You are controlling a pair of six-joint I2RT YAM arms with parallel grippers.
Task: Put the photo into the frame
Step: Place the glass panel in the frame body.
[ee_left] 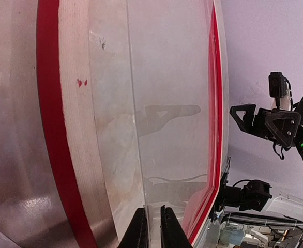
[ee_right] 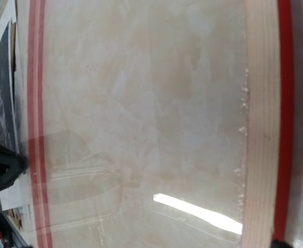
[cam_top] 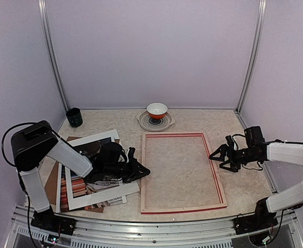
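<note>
Table: frame [cam_top: 181,173] lies back-up at centre, ready for loading.
Left fingers [cam_top: 142,170]: nearly together, pinching nothing.
Right fingers [cam_top: 216,155]: spread.
Photo [cam_top: 92,149]: left, under mat [cam_top: 92,199].

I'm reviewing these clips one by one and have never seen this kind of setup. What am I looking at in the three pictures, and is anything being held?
These are two robot arms fixed at the near edge of a table, each ending in a two-finger gripper. The wide picture comes from a fixed camera above and behind them. The other two come from cameras on the wrists, so they look along each arm's own fingers.

In the middle lies the frame, back side up, pale wood with red edges and a clear pane. To its left is a pile: a white mat over the photo and a brown board. At the back stand an orange bowl on a plate and a dark cup.

The left gripper, at the frame's left edge, is nearly closed; its wrist view shows nothing between the fingers. The right gripper hangs wide open and empty beside the frame's right edge.
</note>
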